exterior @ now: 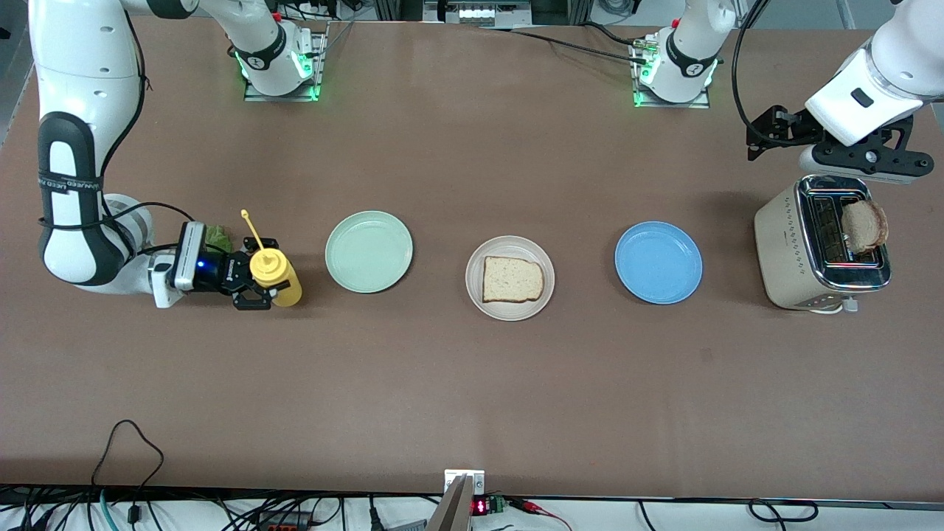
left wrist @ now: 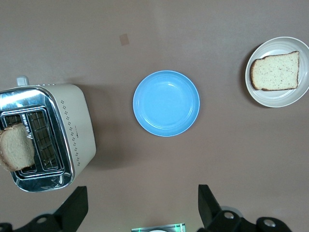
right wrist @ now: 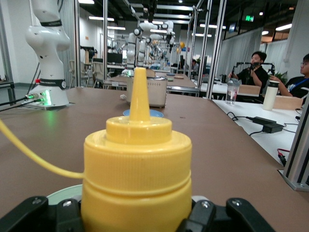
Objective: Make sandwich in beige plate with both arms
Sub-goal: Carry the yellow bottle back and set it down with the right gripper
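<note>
1. You are looking at a half-made sandwich: one pale, brown-crusted bread slice (exterior: pixel 513 279) is lying flat in the beige plate (exterior: pixel 476 293), which is sitting mid-table between the green plate (exterior: pixel 369 251) and the blue plate (exterior: pixel 658 262).
2. A second slice (exterior: pixel 866 226) is standing up out of the slot of the cream toaster (exterior: pixel 783 243) at the left arm's end of the table.
3. Your right gripper (exterior: pixel 258 279) is moving well above the table at the right arm's end, beside the green plate, its fingers part-closed around an upright yellow squeeze bottle (exterior: pixel 274 274); a bit of green lettuce (exterior: pixel 217 237) is peeking out beside the wrist.
4. Your left gripper (exterior: pixel 859 158) is hovering high beside the toaster with its fingers (left wrist: pixel 73 207) spread wide, gripping nothing.
5. The table (exterior: pixel 472 398) is showing a plain matte brown top, with cables trailing along its camera-side edge.
6. In the right wrist view, a lab is stretching out past the table, with metal frames, other robot arms and two seated people at desks.
</note>
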Robot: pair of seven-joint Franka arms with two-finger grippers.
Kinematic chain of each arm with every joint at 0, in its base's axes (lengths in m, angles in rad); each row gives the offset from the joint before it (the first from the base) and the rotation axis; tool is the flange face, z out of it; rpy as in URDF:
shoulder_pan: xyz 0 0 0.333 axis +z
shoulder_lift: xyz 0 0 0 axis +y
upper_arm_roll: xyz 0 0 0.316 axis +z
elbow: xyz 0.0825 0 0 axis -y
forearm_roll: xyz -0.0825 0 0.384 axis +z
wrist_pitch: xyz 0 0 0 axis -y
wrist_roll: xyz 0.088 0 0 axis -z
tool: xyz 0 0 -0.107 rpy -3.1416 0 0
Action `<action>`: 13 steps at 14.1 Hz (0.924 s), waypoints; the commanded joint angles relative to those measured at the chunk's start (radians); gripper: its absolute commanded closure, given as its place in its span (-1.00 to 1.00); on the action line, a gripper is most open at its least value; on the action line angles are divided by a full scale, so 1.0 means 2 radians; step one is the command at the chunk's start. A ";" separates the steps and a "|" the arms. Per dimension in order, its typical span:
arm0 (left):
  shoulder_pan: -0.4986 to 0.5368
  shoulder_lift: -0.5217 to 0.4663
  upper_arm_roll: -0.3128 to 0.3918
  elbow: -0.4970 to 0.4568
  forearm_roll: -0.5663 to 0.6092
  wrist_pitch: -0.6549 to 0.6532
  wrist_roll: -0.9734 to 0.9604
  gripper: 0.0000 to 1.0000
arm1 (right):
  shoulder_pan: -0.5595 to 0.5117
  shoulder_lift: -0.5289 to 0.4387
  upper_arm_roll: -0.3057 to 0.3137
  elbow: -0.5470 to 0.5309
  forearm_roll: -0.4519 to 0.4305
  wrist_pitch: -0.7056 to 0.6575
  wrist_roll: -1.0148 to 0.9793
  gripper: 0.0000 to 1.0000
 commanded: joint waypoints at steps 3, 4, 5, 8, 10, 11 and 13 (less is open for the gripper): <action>0.000 -0.003 0.004 0.006 -0.007 -0.009 0.002 -1.00 | -0.038 0.030 0.010 -0.022 0.014 -0.056 -0.051 0.40; 0.000 -0.002 0.004 0.006 -0.007 -0.009 0.002 -1.00 | -0.045 0.038 0.010 -0.028 0.013 -0.061 -0.057 0.40; 0.000 -0.003 0.004 0.006 -0.007 -0.009 0.002 -1.00 | -0.046 0.043 0.010 -0.038 0.013 -0.067 -0.057 0.40; 0.000 -0.003 0.004 0.006 -0.007 -0.009 0.002 -1.00 | -0.049 0.045 0.010 -0.062 0.013 -0.067 -0.056 0.40; 0.000 -0.003 0.004 0.006 -0.007 -0.009 0.002 -1.00 | -0.054 0.047 0.009 -0.064 0.013 -0.067 -0.048 0.40; 0.000 -0.003 0.005 0.006 -0.007 -0.009 0.002 -1.00 | -0.056 0.048 0.009 -0.065 0.012 -0.067 -0.044 0.40; 0.000 -0.003 0.005 0.006 -0.007 -0.009 0.002 -1.00 | -0.058 0.053 0.009 -0.064 0.011 -0.067 -0.041 0.39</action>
